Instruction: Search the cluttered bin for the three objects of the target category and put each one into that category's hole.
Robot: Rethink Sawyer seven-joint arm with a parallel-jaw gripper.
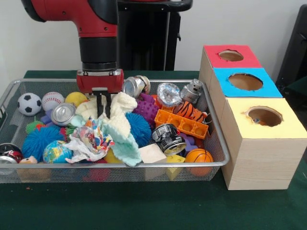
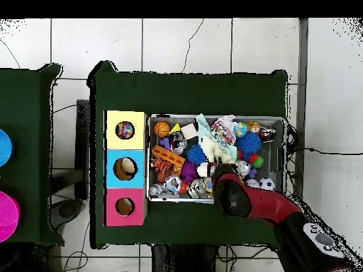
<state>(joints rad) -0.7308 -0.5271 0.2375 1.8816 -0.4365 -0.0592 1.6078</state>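
Nearest the camera, along the front wall of the mesh bin (image 1: 120,165), left to right: a dark can (image 1: 8,152) in the corner; a blue spiky ball (image 1: 37,140); a globe ball (image 1: 56,151); crumpled printed paper (image 1: 88,142); a pale green cloth (image 1: 123,139); a white block (image 1: 152,153); a yellow block (image 1: 175,160); a small basketball (image 1: 198,155). Behind these: a soccer ball (image 1: 29,104); a baseball (image 1: 53,100); a silver can (image 1: 63,114); a yellow ball (image 1: 76,98); a second blue spiky ball (image 1: 140,128); a crushed black can (image 1: 168,138); an orange grid block (image 1: 181,123); a tiger-striped toy (image 1: 191,111). Further cans lie at the back: one (image 1: 135,86) beside the arm; two more (image 1: 169,93) (image 1: 192,91) toward the right.

Gripper (image 1: 104,106) hangs over the cloth heap in the bin's left-centre; two dark fingers (image 1: 100,104) are slightly parted, tips pinching the cloth.

Right of the bin, apart from it, stands a wooden box (image 1: 259,158) with three holes: yellow (image 1: 264,116), blue (image 1: 245,82), red (image 1: 231,55). Overhead, an object shows inside the yellow and blue holes, the red one looks empty; target category cannot be told.
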